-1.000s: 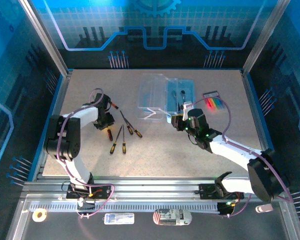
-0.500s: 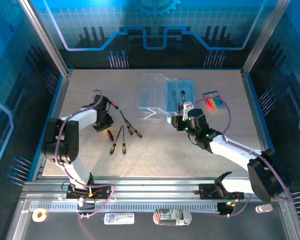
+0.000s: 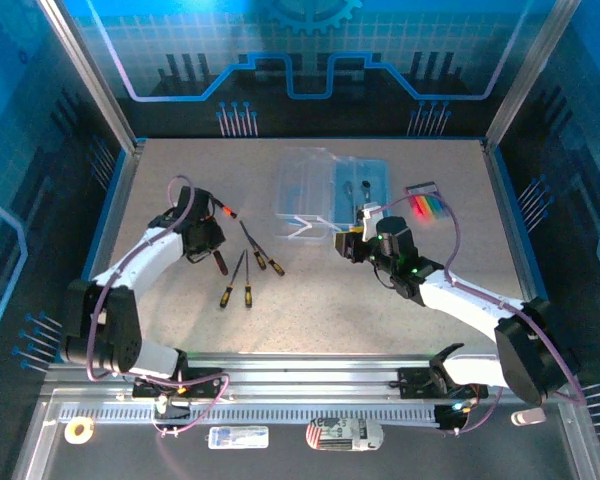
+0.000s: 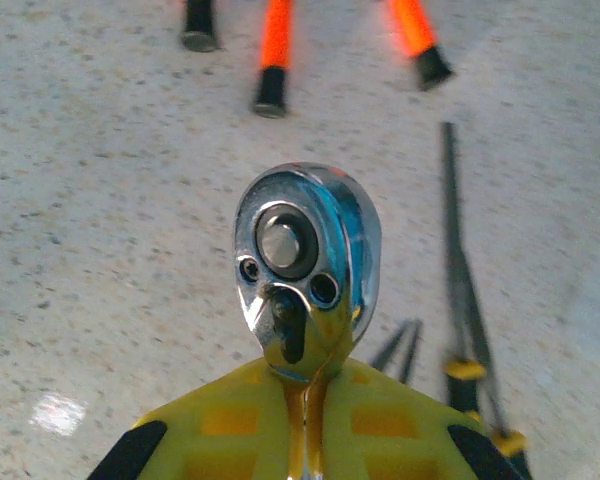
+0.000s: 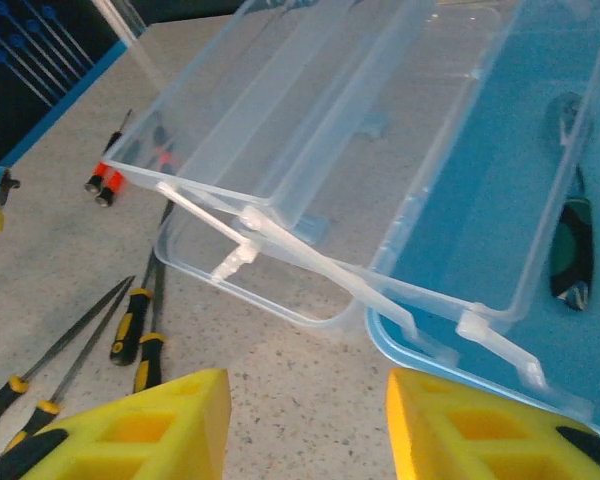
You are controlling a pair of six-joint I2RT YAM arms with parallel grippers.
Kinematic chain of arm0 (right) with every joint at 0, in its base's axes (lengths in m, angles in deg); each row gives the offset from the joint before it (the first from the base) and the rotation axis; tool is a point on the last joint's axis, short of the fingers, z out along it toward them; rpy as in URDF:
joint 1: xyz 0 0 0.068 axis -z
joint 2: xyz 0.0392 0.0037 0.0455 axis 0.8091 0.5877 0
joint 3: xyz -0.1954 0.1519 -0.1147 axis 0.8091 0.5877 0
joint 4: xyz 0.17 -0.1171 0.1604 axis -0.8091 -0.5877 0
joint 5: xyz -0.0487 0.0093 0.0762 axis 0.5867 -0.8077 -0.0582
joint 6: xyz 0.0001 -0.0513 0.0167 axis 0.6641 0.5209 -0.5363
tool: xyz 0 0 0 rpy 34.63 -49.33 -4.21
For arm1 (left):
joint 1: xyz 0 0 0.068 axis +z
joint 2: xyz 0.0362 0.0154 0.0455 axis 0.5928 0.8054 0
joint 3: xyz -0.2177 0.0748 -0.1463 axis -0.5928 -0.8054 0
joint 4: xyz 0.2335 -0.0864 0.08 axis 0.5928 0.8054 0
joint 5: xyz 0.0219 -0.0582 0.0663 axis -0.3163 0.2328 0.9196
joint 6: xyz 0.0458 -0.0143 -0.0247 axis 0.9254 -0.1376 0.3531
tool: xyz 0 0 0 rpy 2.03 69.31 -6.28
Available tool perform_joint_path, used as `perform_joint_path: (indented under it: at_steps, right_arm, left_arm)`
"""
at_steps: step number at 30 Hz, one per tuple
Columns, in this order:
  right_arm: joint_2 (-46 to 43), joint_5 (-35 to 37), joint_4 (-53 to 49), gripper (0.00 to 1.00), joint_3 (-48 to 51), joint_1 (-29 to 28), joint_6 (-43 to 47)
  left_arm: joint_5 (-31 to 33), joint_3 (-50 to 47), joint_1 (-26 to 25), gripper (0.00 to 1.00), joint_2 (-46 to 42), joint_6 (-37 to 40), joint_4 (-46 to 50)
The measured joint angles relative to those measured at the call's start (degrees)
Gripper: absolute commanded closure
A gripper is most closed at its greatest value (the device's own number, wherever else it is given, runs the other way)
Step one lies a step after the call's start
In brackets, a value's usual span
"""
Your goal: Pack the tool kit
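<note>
We see the left gripper point(image 4: 305, 425) closed tight on a ratchet wrench point(image 4: 305, 265), its chrome head poking out over the speckled table point(image 4: 100, 250), near the loose screwdrivers point(image 3: 242, 275). The right gripper point(image 5: 308, 420) stands parted and empty just before the open clear tool case point(image 5: 310, 130), whose blue tray holds a dark tool point(image 5: 570, 255), perhaps a ratchet wrench.
</note>
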Motion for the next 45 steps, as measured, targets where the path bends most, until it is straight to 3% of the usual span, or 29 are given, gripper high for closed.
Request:
perform_joint_path:
  at_steps: [6,17,28,41,45]
  right_arm:
    - [0.0,-4.5,3.5,0.50,0.4,-1.3,0.0]
    - [6.6,-13.7,9.7,0.45,-0.4,-11.4,1.9]
    - [10.5,-16.4,9.7,0.46,-3.7,-13.0,2.7]
    - [16.7,-17.9,9.1,0.64,-6.9,-13.3,-0.2]
    - [17.8,-17.7,8.7,0.64,-7.5,-13.3,-0.8]
  left_arm:
    - [-3.0,-1.7,-6.4,0.95,-5.2,-4.4,-2.2]
    - [-4.2,-4.1,-17.8,0.98,-7.0,-13.2,-12.6]
    - [-1.5,-4.1,-23.7,0.98,-2.7,-17.9,-18.0]
    - [1.7,-4.2,-26.2,0.97,-2.6,-20.7,-20.3]
    - [2.2,-4.9,-26.3,0.97,-2.6,-21.0,-20.6]
